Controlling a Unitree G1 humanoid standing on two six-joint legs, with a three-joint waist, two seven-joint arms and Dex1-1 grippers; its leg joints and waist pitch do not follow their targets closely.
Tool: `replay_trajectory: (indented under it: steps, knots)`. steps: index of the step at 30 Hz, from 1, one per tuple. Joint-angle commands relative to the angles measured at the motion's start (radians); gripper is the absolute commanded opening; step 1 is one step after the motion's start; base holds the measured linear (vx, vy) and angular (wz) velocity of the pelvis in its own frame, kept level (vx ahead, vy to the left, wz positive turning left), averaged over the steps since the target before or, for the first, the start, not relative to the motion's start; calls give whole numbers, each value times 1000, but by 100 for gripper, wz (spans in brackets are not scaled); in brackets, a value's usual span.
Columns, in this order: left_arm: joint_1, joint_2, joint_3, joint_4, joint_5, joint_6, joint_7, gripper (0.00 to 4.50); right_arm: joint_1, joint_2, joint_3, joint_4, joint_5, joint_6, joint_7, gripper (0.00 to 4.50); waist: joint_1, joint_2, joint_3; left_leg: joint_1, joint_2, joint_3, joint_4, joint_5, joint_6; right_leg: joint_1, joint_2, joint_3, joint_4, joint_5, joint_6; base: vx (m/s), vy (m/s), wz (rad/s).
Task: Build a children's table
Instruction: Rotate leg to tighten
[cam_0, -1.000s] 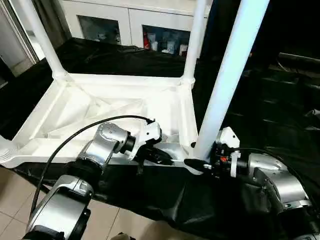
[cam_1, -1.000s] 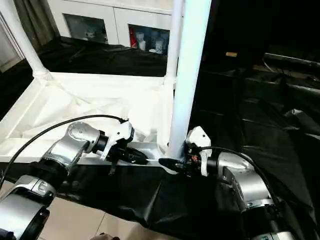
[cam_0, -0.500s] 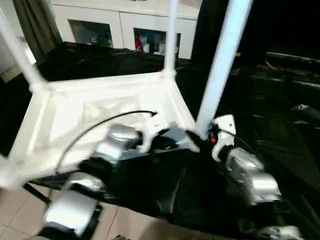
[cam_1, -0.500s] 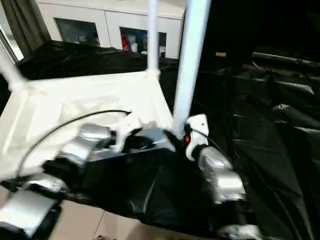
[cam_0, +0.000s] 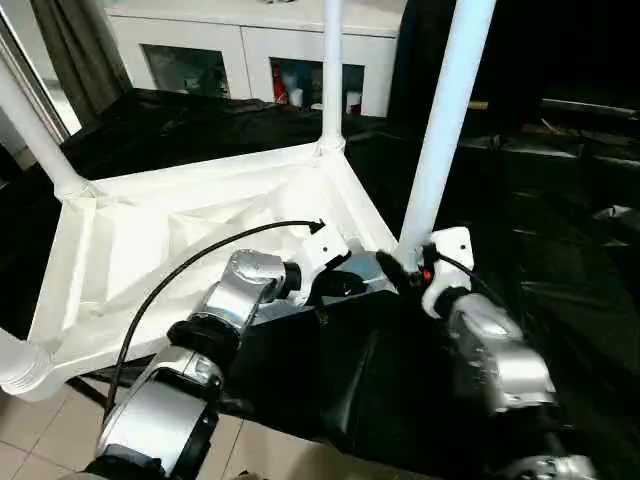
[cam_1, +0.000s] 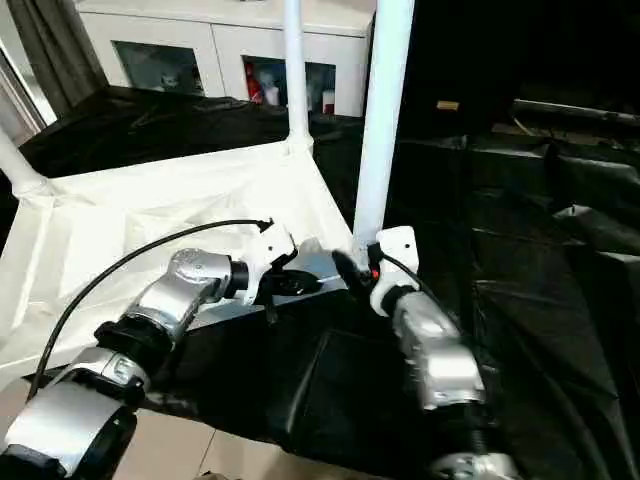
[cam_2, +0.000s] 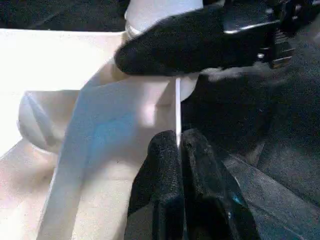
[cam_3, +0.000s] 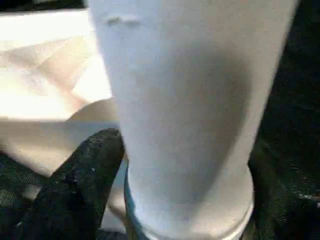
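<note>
Since a second ago the upturned table top (cam_0: 180, 250) has swung, its near corner turned rightward on the black sheet (cam_0: 560, 230). Left gripper (cam_2: 178, 145) is pinched on the rim; right gripper (cam_0: 392, 272) straddles the corner leg (cam_0: 440, 120), grip unclear

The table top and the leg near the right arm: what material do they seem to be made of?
The table top looks like moulded white plastic: it is one smooth, slightly glossy piece with ribs cast into its underside. The leg looks like the same white plastic, a plain smooth tube with a soft sheen; painted metal cannot be ruled out. The cover beneath looks like thin black plastic film, shiny and wrinkled.
</note>
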Motion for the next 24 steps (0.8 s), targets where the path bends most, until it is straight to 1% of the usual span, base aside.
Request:
replay_trajectory:
  steps: [1,2,3,4,5,7,8,9,10,12,13,14,17,18,19,21,22,23,24]
  knots:
    - [19,-5,-45,-14,-27,-21,-128,0,18,-22,86,-25,22,13,144,363,2,-13,-49,-3,46,-24,-60,-196,79,46,-54,36,-70,-63,-245,0,0,0]
    - [20,6,-47,-16,-28,-20,-147,0,22,-40,90,-34,29,11,178,363,4,-10,-50,-3,46,-25,-58,-183,85,47,-55,36,-66,-43,-251,0,0,0]
    - [22,26,-52,-21,-29,-23,-181,0,28,-74,97,-49,43,8,241,363,6,-12,-52,-2,46,-24,-55,-161,102,47,-56,35,-61,-4,-265,0,0,0]
    - [25,48,-57,-26,-29,-29,-213,0,32,-104,101,-57,54,7,295,363,10,-20,-51,-3,48,-22,-54,-152,119,50,-55,34,-61,12,-276,0,0,0]
    - [25,56,-57,-26,-28,-33,-223,0,31,-113,101,-55,57,7,312,363,14,-14,-50,-4,50,-20,-52,-150,126,47,-55,33,-57,15,-286,0,0,0]
    - [26,75,-58,-38,-33,-13,-256,0,26,-143,105,-53,58,-5,354,363,19,-14,-50,1,54,-18,-52,-153,120,43,-56,31,-56,6,-293,0,0,0]
    - [26,86,-58,-42,-34,-9,-269,0,22,-161,107,-53,61,-9,384,363,20,-13,-49,0,54,-17,-53,-156,118,42,-56,31,-56,0,-295,0,0,0]
    - [25,102,-58,-44,-33,-6,-286,0,17,-187,110,-56,69,-11,428,363,24,-18,-48,1,55,-18,-54,-162,112,44,-56,30,-56,-18,-293,0,0,0]
    - [23,110,-57,-43,-32,-7,-295,0,14,-200,112,-58,74,-10,454,363,29,-16,-48,3,56,-17,-53,-165,110,42,-55,31,-57,-26,-293,0,0,0]
    - [20,124,-55,-37,-34,-9,-312,0,11,-227,119,-62,82,-8,506,363,33,-17,-48,2,56,-16,-53,-165,107,42,-56,32,-56,-25,-294,0,0,0]
    - [18,131,-55,-34,-36,-10,-319,0,7,-240,128,-58,80,-14,529,363,36,-15,-48,2,56,-17,-53,-161,105,42,-57,32,-54,-19,-295,0,0,0]
    - [17,133,-55,-32,-37,-11,-320,0,5,-245,131,-53,78,-18,536,363,36,-17,-48,2,55,-16,-53,-160,106,43,-56,31,-54,-16,-294,0,0,0]
    - [16,140,-52,-31,-41,-10,-324,0,-7,-258,142,-26,58,-37,553,363,36,-18,-49,0,54,-16,-51,-152,104,43,-58,31,-53,-8,-296,0,0,0]
    - [20,142,-52,-37,-44,-6,-326,0,-13,-257,138,-21,60,-37,551,339,37,-19,-50,0,54,-17,-50,-149,105,44,-58,31,-53,-6,-296,0,0,0]
    - [20,142,-51,-40,-46,-5,-326,0,-17,-252,130,-23,74,-28,549,330,38,-19,-51,0,53,-17,-49,-134,109,45,-57,30,-51,6,-298,0,0,0]
    - [21,143,-50,-43,-47,-4,-326,0,-19,-250,124,-25,86,-19,551,330,38,-20,-52,0,53,-17,-48,-130,111,45,-57,30,-50,10,-298,0,0,0]
    - [23,143,-49,-48,-49,0,-325,0,-16,-251,122,-30,97,-16,559,310,39,-17,-53,0,54,-17,-48,-124,114,44,-57,29,-48,20,-301,0,0,0]
    - [26,142,-48,-49,-52,2,-326,0,-12,-251,124,-34,98,-16,564,296,38,-12,-54,1,55,-17,-47,-122,115,43,-55,29,-48,36,-305,0,0,0]
    - [27,141,-47,-49,-54,3,-328,0,-8,-250,126,-36,98,-16,566,287,37,-13,-54,0,54,-17,-46,-120,116,43,-55,28,-47,45,-308,0,0,0]
